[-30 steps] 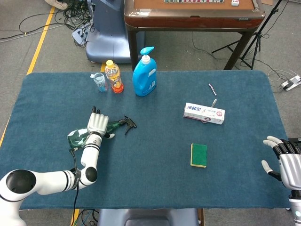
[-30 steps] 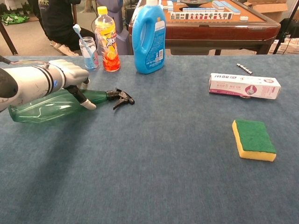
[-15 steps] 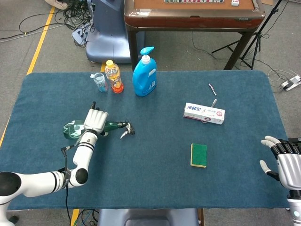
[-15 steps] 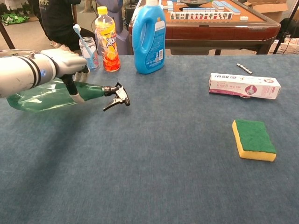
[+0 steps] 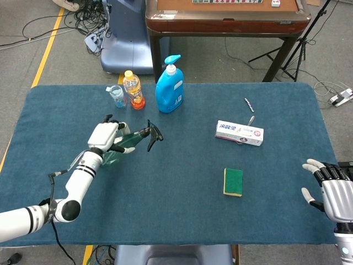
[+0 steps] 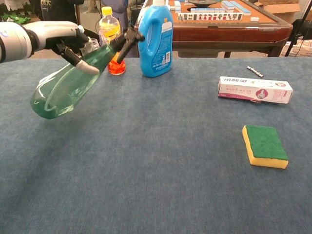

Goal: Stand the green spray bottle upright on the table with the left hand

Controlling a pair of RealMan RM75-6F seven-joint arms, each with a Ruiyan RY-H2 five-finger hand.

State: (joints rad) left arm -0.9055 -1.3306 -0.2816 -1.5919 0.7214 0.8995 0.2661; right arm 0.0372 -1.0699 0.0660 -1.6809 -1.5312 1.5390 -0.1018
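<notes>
The green spray bottle (image 6: 68,85) hangs tilted above the table, its black trigger head (image 6: 127,40) up and to the right, its base low at the left. My left hand (image 6: 62,39) grips it near the neck; in the head view the hand (image 5: 106,136) and bottle (image 5: 122,143) are over the table's left part. My right hand (image 5: 331,189) hovers with fingers spread at the table's right edge, holding nothing.
A blue detergent jug (image 6: 155,38), an orange drink bottle (image 6: 111,38) and a small cup with a toothbrush (image 5: 117,95) stand at the back left. A toothpaste box (image 6: 255,89), a yellow-green sponge (image 6: 264,145) and a small pen-like stick (image 5: 249,105) lie to the right.
The left hand has lifted the bottle off the table and tipped it, spray head rising up and to the right. The right hand has barely moved.
</notes>
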